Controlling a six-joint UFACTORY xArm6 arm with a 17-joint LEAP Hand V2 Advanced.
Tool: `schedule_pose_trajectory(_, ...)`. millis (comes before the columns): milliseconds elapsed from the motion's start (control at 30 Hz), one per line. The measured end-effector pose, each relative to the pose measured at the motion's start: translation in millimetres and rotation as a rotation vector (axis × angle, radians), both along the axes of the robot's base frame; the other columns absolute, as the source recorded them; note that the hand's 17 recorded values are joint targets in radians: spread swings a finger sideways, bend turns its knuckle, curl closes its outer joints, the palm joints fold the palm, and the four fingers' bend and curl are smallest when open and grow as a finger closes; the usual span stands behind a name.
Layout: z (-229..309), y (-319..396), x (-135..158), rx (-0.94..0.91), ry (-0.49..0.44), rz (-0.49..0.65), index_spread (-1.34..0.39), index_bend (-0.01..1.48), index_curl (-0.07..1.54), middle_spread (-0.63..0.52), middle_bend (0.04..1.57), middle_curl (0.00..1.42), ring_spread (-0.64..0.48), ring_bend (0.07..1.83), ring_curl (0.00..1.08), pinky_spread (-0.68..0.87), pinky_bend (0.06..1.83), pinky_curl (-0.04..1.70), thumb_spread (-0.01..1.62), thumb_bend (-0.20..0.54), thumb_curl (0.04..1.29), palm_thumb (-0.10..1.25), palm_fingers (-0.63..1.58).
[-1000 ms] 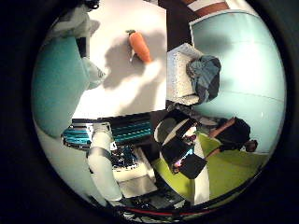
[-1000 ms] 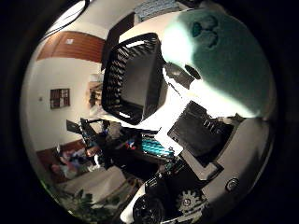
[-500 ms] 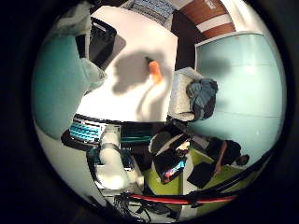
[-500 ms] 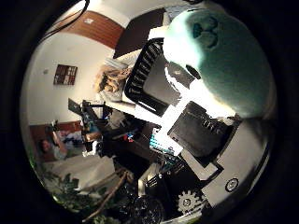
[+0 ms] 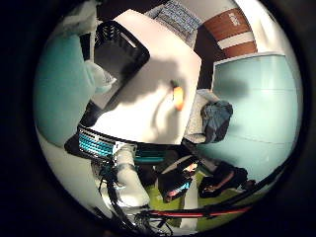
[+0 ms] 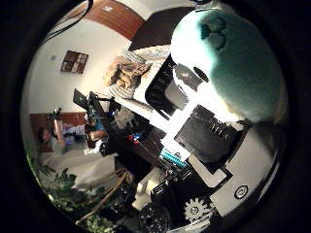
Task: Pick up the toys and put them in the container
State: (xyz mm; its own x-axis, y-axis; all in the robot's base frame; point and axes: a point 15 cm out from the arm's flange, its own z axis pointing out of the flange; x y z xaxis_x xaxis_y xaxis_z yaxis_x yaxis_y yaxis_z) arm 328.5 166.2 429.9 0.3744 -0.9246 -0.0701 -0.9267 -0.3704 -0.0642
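Note:
A teal plush toy (image 6: 228, 58) with a dark stitched face fills much of the right thumb side palm view, close against my palm. My hand (image 6: 209, 146) is curled round it, high above the table. The plush's side also shows in the right little finger side palm view (image 5: 59, 89), beside a white finger (image 5: 123, 183). Far below, a small orange carrot toy (image 5: 179, 95) lies near the edge of the white table (image 5: 148, 104). A black slatted container (image 5: 120, 47) stands on the same table, away from the carrot.
A grey bundle on a chair (image 5: 215, 118) sits just off the table edge by the carrot. A teal wall (image 5: 262, 94) stands behind it. A cluttered desk with screens (image 6: 97, 116) and green plants (image 6: 68, 189) lie to one side.
The whole picture has shifted: my hand has risen and swung with the plush still in it. The table and carrot look smaller, and the black container has come into the little finger side view.

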Motion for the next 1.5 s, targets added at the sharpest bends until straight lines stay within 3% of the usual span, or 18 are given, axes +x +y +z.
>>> schedule_pose_trajectory(333,-11,52,50,0.074,-0.056,0.01,-0.31,0.94,1.02,-0.22,1.19,1.01,-0.29,1.26,0.95,-0.23,1.16,1.19,0.94,-0.016,0.73,1.01,1.05)
schedule_pose_trajectory(500,-12,74,62,0.081,-0.056,0.019,-0.31,0.93,1.03,-0.22,1.19,1.01,-0.3,1.26,0.96,-0.24,1.16,1.2,0.94,-0.017,0.73,1.01,1.05)
schedule_pose_trajectory(633,-28,86,70,0.067,-0.023,0.025,-0.31,0.9,1.04,-0.22,1.16,1.0,-0.29,1.24,0.94,-0.24,1.14,1.18,0.97,-0.03,0.72,0.92,1.05)
schedule_pose_trajectory(733,-31,93,70,0.058,-0.018,0.043,-0.34,0.65,0.97,-0.22,1.06,0.93,-0.29,1.2,0.84,-0.32,1.03,1.04,0.97,-0.042,0.68,0.77,0.94)
schedule_pose_trajectory(867,-33,91,70,0.052,-0.016,0.049,-0.4,0.38,0.89,-0.24,0.85,0.82,-0.32,1.08,0.7,-0.49,0.92,0.87,1.11,-0.022,0.59,0.71,0.69)
schedule_pose_trajectory(933,-40,89,68,0.046,0.003,0.048,-0.44,0.4,0.85,-0.24,0.75,0.77,-0.28,0.93,0.65,-0.39,0.81,0.87,1.15,-0.022,0.55,0.69,0.4)
schedule_pose_trajectory(1033,-50,77,66,0.014,0.05,0.034,-0.48,0.35,0.72,-0.17,0.53,0.64,-0.11,0.74,0.54,-0.08,0.75,0.84,1.19,-0.022,0.51,0.66,0.13)
schedule_pose_trajectory(1067,-52,71,66,0.005,0.066,0.026,-0.48,0.33,0.67,-0.12,0.45,0.59,-0.04,0.67,0.5,0.07,0.73,0.82,1.2,-0.022,0.49,0.65,0.09)
schedule_pose_trajectory(1200,-56,55,62,-0.019,0.109,0.027,-0.48,0.23,0.52,-0.04,0.31,0.47,0.13,0.51,0.39,0.38,0.67,0.71,1.2,-0.019,0.45,0.64,0.04)
schedule_pose_trajectory(1333,-56,46,57,-0.031,0.133,0.046,-0.47,0.17,0.43,-0.01,0.23,0.4,0.18,0.42,0.33,0.5,0.61,0.6,1.2,-0.018,0.42,0.63,0.06)
schedule_pose_trajectory(1500,-47,27,64,-0.022,0.115,0.019,-0.44,0.17,0.36,0.0,0.2,0.37,0.19,0.38,0.29,0.52,0.55,0.52,1.19,-0.019,0.4,0.63,0.1)
